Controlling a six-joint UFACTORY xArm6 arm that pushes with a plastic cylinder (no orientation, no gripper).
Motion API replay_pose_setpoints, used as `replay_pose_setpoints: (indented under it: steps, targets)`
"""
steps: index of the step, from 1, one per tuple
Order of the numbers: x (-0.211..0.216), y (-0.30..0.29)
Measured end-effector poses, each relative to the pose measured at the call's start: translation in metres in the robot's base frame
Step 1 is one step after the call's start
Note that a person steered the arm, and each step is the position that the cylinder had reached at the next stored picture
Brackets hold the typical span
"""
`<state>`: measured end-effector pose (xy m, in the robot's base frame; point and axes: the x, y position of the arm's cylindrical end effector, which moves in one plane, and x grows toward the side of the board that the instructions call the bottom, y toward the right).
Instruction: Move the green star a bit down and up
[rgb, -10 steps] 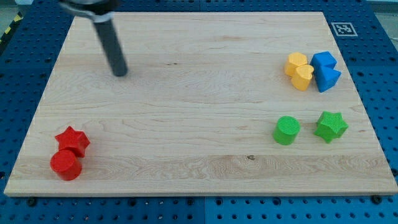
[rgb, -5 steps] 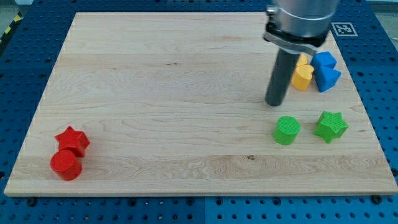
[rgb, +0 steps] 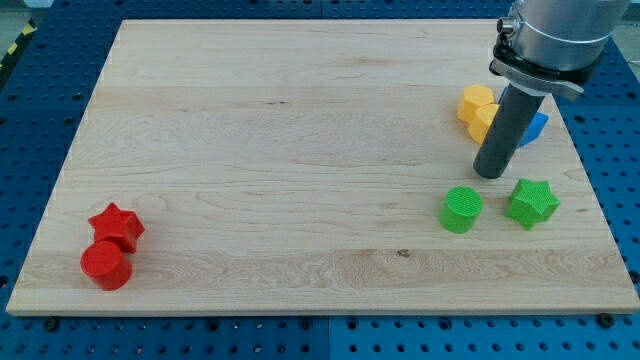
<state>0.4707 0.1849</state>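
Observation:
The green star (rgb: 532, 203) lies on the wooden board (rgb: 300, 150) at the view's right. A green cylinder (rgb: 461, 210) sits just to its left. My tip (rgb: 489, 173) rests on the board above the gap between them, up and to the left of the star, apart from both. The rod rises toward the view's top right and hides part of the yellow and blue blocks.
Yellow blocks (rgb: 476, 106) and blue blocks (rgb: 537, 124) cluster at the upper right, partly behind the rod. A red star (rgb: 118, 224) and a red cylinder (rgb: 105, 265) sit together at the lower left.
My tip has swept from the board's upper left across to the right, then a little further right and down, ending just above the green blocks. No block has moved.

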Motion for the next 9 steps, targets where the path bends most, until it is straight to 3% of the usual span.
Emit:
replay_pose_setpoints:
  steps: [5, 7, 9]
  targets:
    - [0.005, 0.028]
    - [0.023, 0.064]
    - [0.069, 0.1]
